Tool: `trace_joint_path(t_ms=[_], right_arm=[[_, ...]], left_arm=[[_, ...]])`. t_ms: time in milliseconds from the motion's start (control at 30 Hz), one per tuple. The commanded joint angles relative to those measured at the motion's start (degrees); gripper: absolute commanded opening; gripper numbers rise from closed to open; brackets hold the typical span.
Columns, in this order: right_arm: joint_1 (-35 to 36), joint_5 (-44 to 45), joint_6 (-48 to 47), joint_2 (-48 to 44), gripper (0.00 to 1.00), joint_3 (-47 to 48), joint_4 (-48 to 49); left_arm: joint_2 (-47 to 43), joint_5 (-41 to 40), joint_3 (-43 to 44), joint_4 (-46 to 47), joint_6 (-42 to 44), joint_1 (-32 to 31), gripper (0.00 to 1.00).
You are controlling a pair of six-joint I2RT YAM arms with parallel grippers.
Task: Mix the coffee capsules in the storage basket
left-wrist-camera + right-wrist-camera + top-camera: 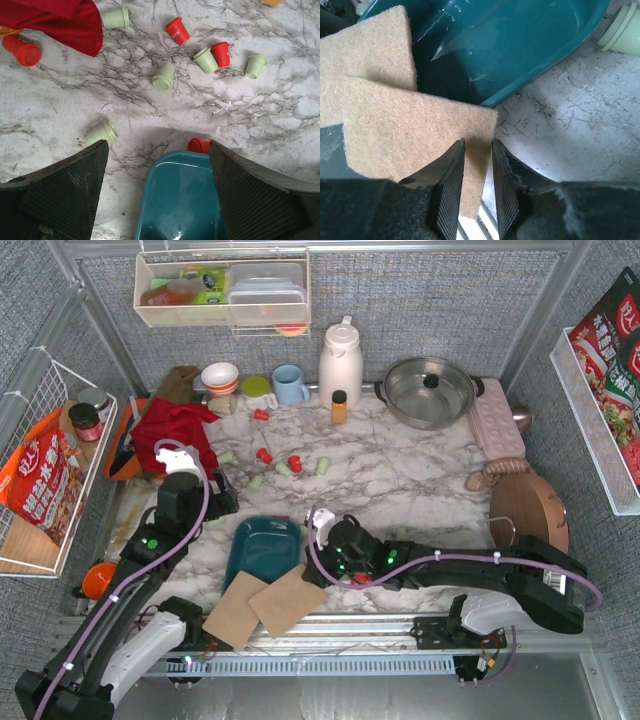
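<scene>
The dark teal storage basket (265, 545) lies near the front of the table and looks empty; it also shows in the left wrist view (185, 200) and the right wrist view (520, 40). Red capsules (295, 462) and pale green capsules (325, 467) lie scattered on the marble behind it. One red capsule (200, 145) touches the basket's far rim. My left gripper (222, 502) is wide open and empty over the basket's far end (157, 145). My right gripper (312, 565) hovers over a tan mat's corner (478, 145), its jaws a narrow gap apart with nothing between them.
Two tan fibre mats (290, 600) overlap the basket's near edge. A red cloth (170, 435) lies at the left. A white thermos (340, 360), blue mug (290, 385), amber bottle (339, 407) and steel pot (430, 390) stand at the back. A white wire basket (40, 470) hangs on the left.
</scene>
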Motion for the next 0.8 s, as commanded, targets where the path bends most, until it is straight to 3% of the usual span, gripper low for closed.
trace_joint_path(t_ms=[0, 233, 367, 767], right_arm=[[-0.1, 0.9, -0.8, 0.0, 0.29, 0.8, -0.8], [-0.8, 1.3, -0.9, -0.2, 0.17, 1.3, -1.5], [-1.3, 1.8, -0.8, -0.2, 0.01, 1.5, -1.8], [-3.5, 4.8, -2.4, -1.1, 0.00, 1.8, -3.2]], left_arm=[[0.0, -0.7, -0.3, 1.7, 0.4, 0.1, 0.90], [0.2, -0.8, -0.3, 1.9, 0.5, 0.0, 0.90], [0.3, -0.8, -0.4, 2.0, 0.6, 0.1, 0.90], [0.2, -0.7, -0.5, 2.0, 0.6, 0.0, 0.91]])
